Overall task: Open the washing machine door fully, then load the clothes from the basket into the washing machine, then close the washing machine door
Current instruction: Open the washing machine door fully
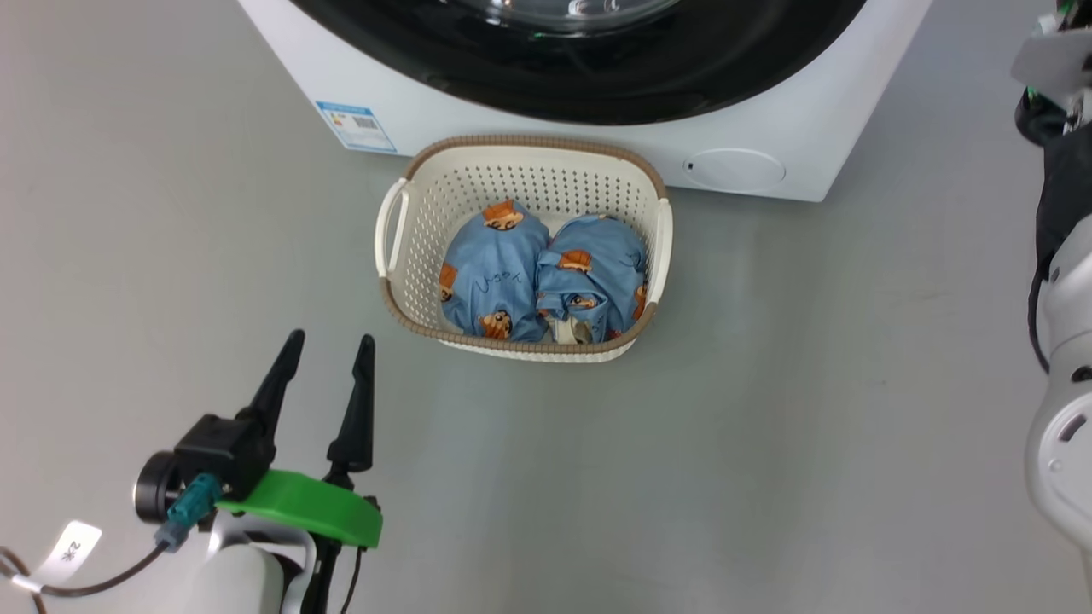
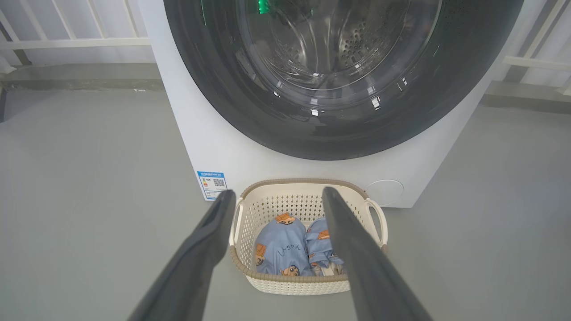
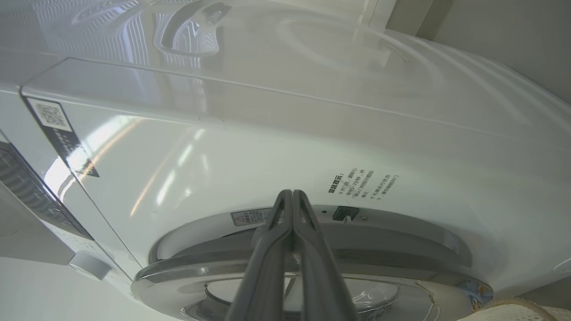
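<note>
The white washing machine (image 1: pixel 768 128) fills the top of the head view, and its glossy black door (image 1: pixel 597 85) stands ajar. On the floor just before it stands the cream basket (image 1: pixel 529 141), holding two bundles of blue printed clothes (image 1: pixel 495 273). My left gripper (image 1: pixel 331 341) hovers open at the lower left, short of the basket. Along its fingers I see the door (image 2: pixel 223 89), the basket (image 2: pixel 303 182) and the clothes (image 2: pixel 283 249). My right gripper (image 3: pixel 291 194) is shut on nothing, its tips at the machine's front panel (image 3: pixel 267 156) beside the door's silver rim (image 3: pixel 178 272).
Grey floor (image 1: pixel 768 426) spreads around the basket. My pale right forearm (image 1: pixel 1062 409) rises along the right edge. A blue label (image 1: pixel 356 125) and a round service cap (image 1: pixel 735 169) sit low on the machine. White railings (image 2: pixel 76 42) stand behind it.
</note>
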Controlling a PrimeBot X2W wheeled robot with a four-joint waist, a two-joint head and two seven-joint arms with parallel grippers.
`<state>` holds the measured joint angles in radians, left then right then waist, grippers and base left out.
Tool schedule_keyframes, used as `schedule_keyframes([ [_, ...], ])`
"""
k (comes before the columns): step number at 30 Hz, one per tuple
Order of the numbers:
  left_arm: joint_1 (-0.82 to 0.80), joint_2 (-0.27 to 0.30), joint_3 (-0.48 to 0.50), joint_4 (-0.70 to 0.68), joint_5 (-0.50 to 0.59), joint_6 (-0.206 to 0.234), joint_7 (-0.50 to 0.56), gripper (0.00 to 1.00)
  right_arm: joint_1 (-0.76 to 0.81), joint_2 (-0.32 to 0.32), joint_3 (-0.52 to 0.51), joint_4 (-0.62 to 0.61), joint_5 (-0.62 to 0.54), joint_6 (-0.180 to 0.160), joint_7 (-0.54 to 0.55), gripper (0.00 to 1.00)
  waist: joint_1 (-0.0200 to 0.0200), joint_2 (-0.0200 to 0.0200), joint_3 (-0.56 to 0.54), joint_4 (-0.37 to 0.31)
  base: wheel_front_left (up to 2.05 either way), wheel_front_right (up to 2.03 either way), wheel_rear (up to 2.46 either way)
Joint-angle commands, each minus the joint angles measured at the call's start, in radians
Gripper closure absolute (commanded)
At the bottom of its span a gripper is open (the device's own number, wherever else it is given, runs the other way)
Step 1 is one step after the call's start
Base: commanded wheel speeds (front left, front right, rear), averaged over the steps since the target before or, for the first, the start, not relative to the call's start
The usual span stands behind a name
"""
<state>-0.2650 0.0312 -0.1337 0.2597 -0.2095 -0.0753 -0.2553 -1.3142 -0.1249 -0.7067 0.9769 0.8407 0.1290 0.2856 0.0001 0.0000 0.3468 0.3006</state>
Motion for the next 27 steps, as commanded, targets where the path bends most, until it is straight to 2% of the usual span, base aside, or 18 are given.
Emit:
schedule_keyframes([
  [1,-0.025,0.019,0.027,-0.027,-0.007,0.006,-0.006,0.0,-0.051,0.013,0.009,-0.019,-0.018,0.002,0.012,1.0,-0.0001,0.0,0.01,0.006,0.0,0.0,0.0],
  [14,-0.044,0.019,-0.008,-0.028,-0.044,0.024,-0.006,0.0,-0.176,0.004,-0.046,0.046,-0.171,0.002,0.128,1.0,-0.0001,0.0,0.056,0.02,0.0,0.0,0.0],
  [27,-0.063,0.019,-0.044,-0.03,-0.064,0.032,-0.006,0.0,-0.272,0.006,-0.139,0.088,-0.34,0.002,0.17,1.0,-0.0001,0.0,0.088,0.041,0.0,0.0,0.0],
])
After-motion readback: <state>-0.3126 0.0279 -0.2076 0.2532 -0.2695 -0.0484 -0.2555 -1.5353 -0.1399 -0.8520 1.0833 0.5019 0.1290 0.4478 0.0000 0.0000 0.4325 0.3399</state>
